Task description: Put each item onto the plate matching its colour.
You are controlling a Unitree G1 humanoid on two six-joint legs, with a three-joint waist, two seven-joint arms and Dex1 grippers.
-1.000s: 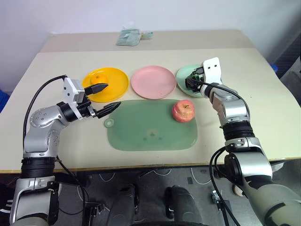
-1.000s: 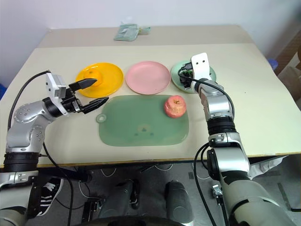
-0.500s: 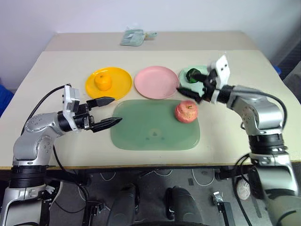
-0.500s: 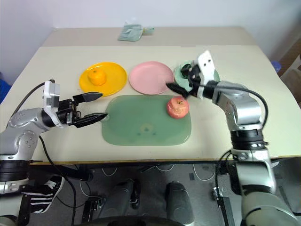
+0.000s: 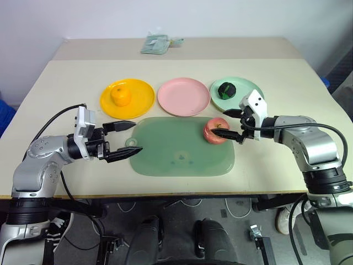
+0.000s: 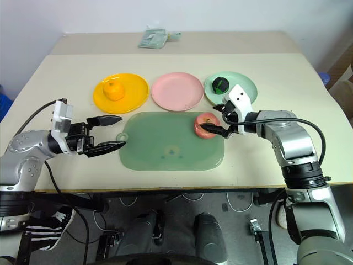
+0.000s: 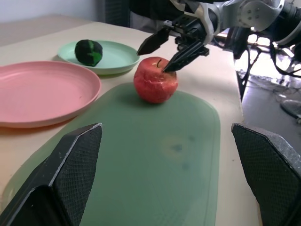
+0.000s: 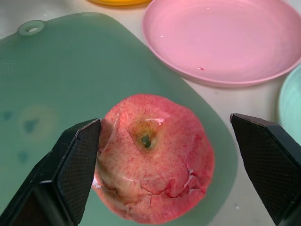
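Note:
An orange fruit (image 5: 120,95) lies on the yellow-orange plate (image 5: 140,100). The pink plate (image 5: 183,96) holds nothing. On the mint green plate (image 5: 248,89) rests a dark green-and-black fruit (image 5: 226,89). The pinkish-red apple (image 5: 214,131) sits on the mat's right part. My right gripper (image 5: 222,123) is open, one finger on each side of the apple, not closed on it; the right wrist view shows the apple (image 8: 153,179) between its fingers (image 8: 70,169). Open and holding nothing, my left gripper (image 5: 138,136) hovers at the mat's left end, pointing toward the apple (image 7: 155,80).
A pale green rectangular mat (image 5: 176,152) lies in front of the three plates. A folded greenish cloth (image 5: 156,43) sits at the table's far edge. Bare tabletop (image 5: 71,77) stretches to the left and right of the plates.
My right gripper drew back from the mint plate, where the dark fruit now lies, and swung to the apple. My left gripper pulled back from the orange plate toward the mat's left end.

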